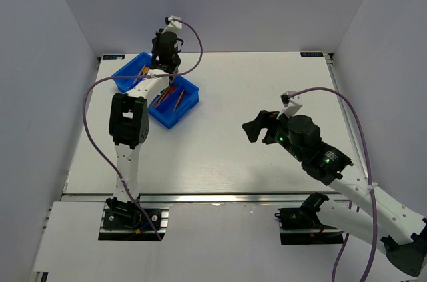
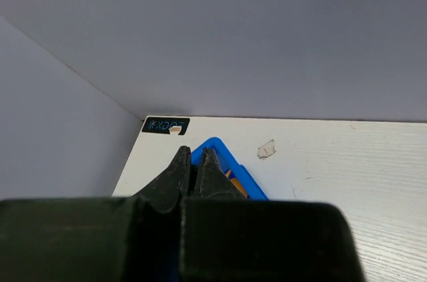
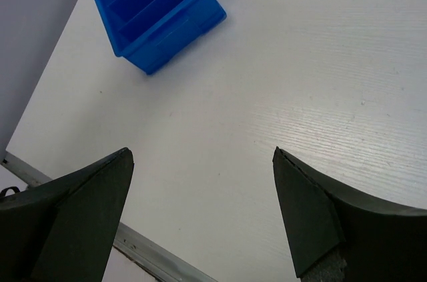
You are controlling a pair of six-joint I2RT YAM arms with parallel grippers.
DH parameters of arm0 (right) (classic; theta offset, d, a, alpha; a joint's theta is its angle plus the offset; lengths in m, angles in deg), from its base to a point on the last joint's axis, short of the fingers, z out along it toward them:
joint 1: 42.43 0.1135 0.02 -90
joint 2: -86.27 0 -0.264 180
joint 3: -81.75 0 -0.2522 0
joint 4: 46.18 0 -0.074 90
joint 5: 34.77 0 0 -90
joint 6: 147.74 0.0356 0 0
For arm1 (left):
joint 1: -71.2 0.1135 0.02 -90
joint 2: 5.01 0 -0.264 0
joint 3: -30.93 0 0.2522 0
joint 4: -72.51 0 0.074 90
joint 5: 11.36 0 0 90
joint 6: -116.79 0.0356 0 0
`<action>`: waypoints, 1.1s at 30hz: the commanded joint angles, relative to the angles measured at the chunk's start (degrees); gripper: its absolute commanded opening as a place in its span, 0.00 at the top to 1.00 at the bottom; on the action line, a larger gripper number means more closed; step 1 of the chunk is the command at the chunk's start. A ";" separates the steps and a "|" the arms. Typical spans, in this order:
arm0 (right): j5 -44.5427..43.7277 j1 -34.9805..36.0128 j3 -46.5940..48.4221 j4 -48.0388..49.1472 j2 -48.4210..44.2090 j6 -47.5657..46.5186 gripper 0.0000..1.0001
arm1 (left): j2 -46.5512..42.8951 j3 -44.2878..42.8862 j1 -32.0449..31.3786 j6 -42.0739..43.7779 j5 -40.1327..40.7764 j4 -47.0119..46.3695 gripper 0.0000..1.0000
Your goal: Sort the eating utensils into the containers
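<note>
The blue divided tray (image 1: 189,105) stands at the back left of the table, with several orange eating utensils (image 1: 171,96) lying in its compartments. My left gripper (image 1: 163,34) hovers above the tray's far end. In the left wrist view its fingers are pressed together most likely with a thin utensil between them, and its tip (image 2: 194,154) lies over the tray's corner (image 2: 220,151), where a bit of orange utensil (image 2: 235,182) shows. My right gripper (image 1: 257,127) hangs over the table's middle right, open and holding nothing (image 3: 201,155). The tray (image 3: 173,29) lies ahead of it to the left.
Grey walls close the table on the left, back and right. A black label (image 2: 165,125) marks the back left corner, with a small scrap of tape (image 2: 266,150) near it. A metal rail (image 3: 153,255) runs along the front edge. Purple cables loop above both arms.
</note>
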 commanded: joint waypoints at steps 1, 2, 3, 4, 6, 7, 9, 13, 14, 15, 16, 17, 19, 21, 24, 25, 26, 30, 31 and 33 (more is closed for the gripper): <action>2.15 -0.32 -0.35 4.02 -0.24 -2.14 0.11 | 0.37 0.03 -0.16 6.18 0.59 -9.19 1.00; 2.50 -0.32 -0.17 4.38 0.03 -2.23 0.11 | 0.73 0.82 -0.16 6.71 0.94 -10.42 1.00; 3.11 -0.32 0.00 4.99 0.73 -2.40 0.11 | 0.90 1.96 -0.07 7.41 1.20 -11.92 1.00; 3.47 -0.32 0.27 5.17 1.08 -2.58 0.11 | 1.08 4.32 -0.07 8.98 1.64 -14.89 1.00; 4.43 -0.32 0.27 5.26 1.70 -2.67 0.11 | 1.08 5.57 0.54 9.43 1.21 -15.80 1.00; 4.61 -0.32 0.27 5.61 1.87 -2.58 0.11 | 1.08 5.66 0.72 9.09 0.60 -15.54 1.00; 4.70 -0.32 -0.17 6.22 1.96 -2.58 0.11 | 0.38 7.15 1.33 8.65 0.24 -15.97 1.00; 4.87 -0.32 0.35 6.93 3.01 -2.58 0.11 | -1.11 10.41 1.95 7.59 -1.87 -15.63 1.00; 4.88 -0.32 0.53 7.02 3.37 -2.58 0.11 | -1.38 11.02 1.95 7.59 -1.96 -15.36 1.00; 4.88 -0.32 0.53 7.02 3.54 -2.58 0.11 | -2.08 12.85 1.86 7.33 -2.05 -15.18 1.00; 4.96 -0.32 0.62 7.10 3.63 -2.58 0.11 | -2.69 13.92 1.86 6.63 -2.13 -14.66 0.95; 4.88 -0.32 0.71 7.02 3.81 -2.58 0.11 | -3.57 15.32 1.86 6.10 -2.13 -14.66 0.78; 5.05 -0.32 1.50 6.76 4.07 -2.40 0.11 | -7.17 19.62 1.86 4.87 -2.31 -14.83 0.54; 5.40 -0.32 2.81 6.14 4.69 -2.49 0.11 | -10.24 22.00 1.77 3.55 -1.70 -14.31 0.26; 4.79 -0.32 4.92 5.26 6.53 -3.28 0.11 | -17.09 20.70 1.60 -1.01 -0.38 -8.44 0.14; 4.35 -0.32 7.19 4.82 7.23 -4.76 0.11 | -20.85 19.21 1.51 -4.07 0.15 -4.67 0.02; 2.26 -0.32 8.60 4.04 9.06 -5.73 0.11 | -22.46 17.63 1.51 -6.10 0.76 -1.24 0.02; -2.59 -0.32 16.16 -0.79 13.56 -9.69 0.11 | -30.10 8.92 1.51 -23.40 5.08 24.40 0.02; -2.68 -0.32 18.53 -1.41 14.35 -10.13 0.11 | -32.47 10.66 1.42 -32.40 1.77 33.68 0.02; -1.46 -0.32 19.69 -1.95 15.93 -11.01 0.11 | -41.34 16.97 1.42 -38.00 -5.26 38.85 0.02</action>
